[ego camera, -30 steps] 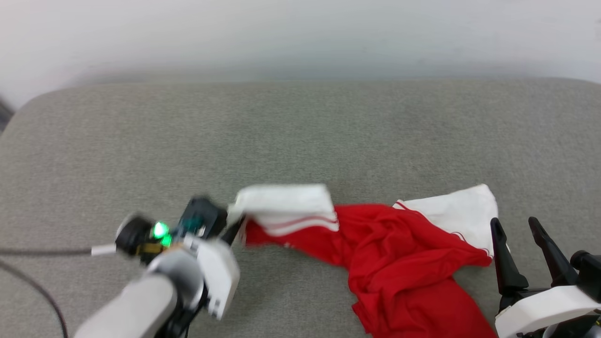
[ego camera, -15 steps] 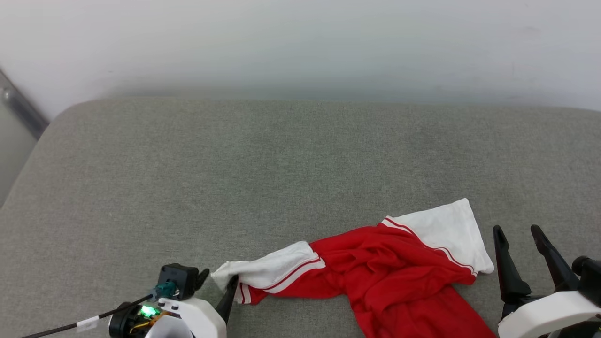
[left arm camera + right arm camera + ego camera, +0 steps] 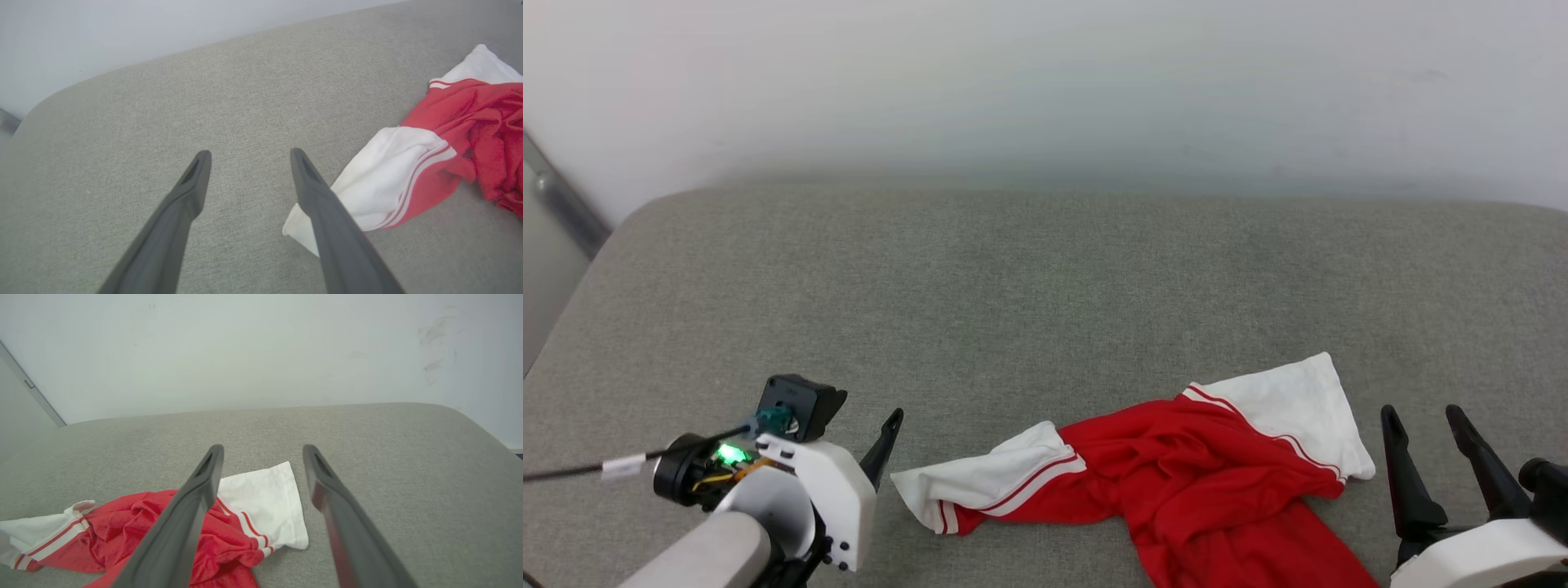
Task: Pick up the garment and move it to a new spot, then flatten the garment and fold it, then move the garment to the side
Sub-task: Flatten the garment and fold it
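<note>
The garment (image 3: 1201, 482) runs off the head view's bottom edge, so its lower red body is cut away. One finger of the left gripper (image 3: 249, 157) covers the garment's nearest white sleeve corner, and that view's right edge crops its red folds. One finger of the right gripper (image 3: 263, 451) hides part of the garment's red middle.

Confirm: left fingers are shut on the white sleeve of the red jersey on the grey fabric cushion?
No. Left wrist view shows the left gripper open, fingers empty; the white sleeve of the red jersey lies loose on the grey fabric cushion.

grey cushion (image 3: 1045, 286), pale wall (image 3: 1045, 82)
</note>
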You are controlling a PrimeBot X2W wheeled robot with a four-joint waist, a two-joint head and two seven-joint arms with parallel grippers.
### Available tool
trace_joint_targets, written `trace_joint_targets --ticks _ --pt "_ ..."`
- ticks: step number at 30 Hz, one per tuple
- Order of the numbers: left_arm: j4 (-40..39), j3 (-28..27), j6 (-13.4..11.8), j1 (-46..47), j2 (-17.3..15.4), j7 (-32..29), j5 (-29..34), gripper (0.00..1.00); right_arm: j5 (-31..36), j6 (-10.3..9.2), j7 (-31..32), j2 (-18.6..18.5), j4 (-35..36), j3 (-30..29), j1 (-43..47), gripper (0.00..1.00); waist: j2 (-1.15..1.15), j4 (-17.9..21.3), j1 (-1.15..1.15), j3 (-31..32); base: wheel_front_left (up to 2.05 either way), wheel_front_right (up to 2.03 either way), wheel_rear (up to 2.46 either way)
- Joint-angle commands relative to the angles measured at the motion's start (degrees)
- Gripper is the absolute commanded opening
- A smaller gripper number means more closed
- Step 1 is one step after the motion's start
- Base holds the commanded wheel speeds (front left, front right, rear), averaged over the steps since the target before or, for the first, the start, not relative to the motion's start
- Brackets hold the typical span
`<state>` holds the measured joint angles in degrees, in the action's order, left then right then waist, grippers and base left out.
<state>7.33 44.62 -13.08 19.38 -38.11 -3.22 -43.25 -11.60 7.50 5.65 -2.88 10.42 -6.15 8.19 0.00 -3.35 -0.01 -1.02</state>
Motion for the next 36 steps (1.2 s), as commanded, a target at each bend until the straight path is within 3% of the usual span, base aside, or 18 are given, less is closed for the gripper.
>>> trace_joint_targets --ticks 1,5,10,21,22,23,24,25,30,36 --pt "-0.8 1.1 2.0 2.7 -1.2 -4.1 -0.3 1.0 -0.1 -0.02 -0.2 0.0 0.4 0.2 -0.6 1.0 0.0 0.5 0.01 -1.2 0.0 0.0 0.0" --pt "-0.4 3.9 6.7 6.1 -3.2 -13.5 -1.6 1.0 -0.3 -0.02 -0.6 0.0 0.2 0.8 -1.5 1.0 0.0 1.7 0.01 -3.2 0.0 0.0 0.0" --pt "0.8 7.3 10.8 7.4 -3.6 -19.8 -2.1 1.0 -0.7 -0.02 -1.3 0.0 -0.7 0.9 -2.4 1.0 0.0 3.1 0.01 -5.5 0.0 0.0 0.0" --pt "8.0 11.1 13.7 9.3 -2.0 -27.2 -2.6 1.0 -1.0 -0.02 -2.2 0.0 -1.2 1.5 -4.0 1.0 0.0 4.1 0.01 -9.4 0.0 0.0 0.0" --pt "9.1 11.6 14.0 9.4 -1.8 -28.1 -2.5 0.8 -1.1 -0.02 -2.2 0.0 -1.4 1.6 -4.2 1.0 0.0 4.2 0.01 -9.6 0.0 0.0 0.0" --pt "10.1 12.1 14.4 9.3 -1.4 -29.0 -2.9 0.49 -1.2 -0.02 -2.2 0.0 -1.5 1.8 -4.4 1.0 0.0 4.2 0.01 -9.7 0.0 0.0 0.0" --pt "11.0 12.6 14.8 9.1 -1.0 -29.8 -3.4 0.34 -1.2 -0.02 -2.2 0.0 -1.7 1.8 -4.5 1.0 0.0 4.3 0.01 -9.7 0.0 0.0 0.0" --pt "11.6 12.9 15.1 9.0 -0.5 -30.2 -3.5 0.0 -1.2 -0.02 -2.2 0.0 -1.8 1.9 -4.6 1.0 0.0 4.4 0.01 -9.7 0.0 0.0 0.0" --pt "11.9 11.8 14.8 9.6 1.2 -25.9 -2.9 0.0 -1.2 -0.02 -1.9 0.0 -2.6 1.3 -3.9 1.0 0.0 4.1 0.01 -8.3 0.0 0.0 0.0" --pt "8.0 8.1 10.5 8.5 0.6 -17.1 -1.6 0.0 -1.3 -0.02 -0.7 0.0 -3.4 -0.1 -2.9 1.0 0.0 3.1 0.01 -5.3 0.0 0.0 0.0"
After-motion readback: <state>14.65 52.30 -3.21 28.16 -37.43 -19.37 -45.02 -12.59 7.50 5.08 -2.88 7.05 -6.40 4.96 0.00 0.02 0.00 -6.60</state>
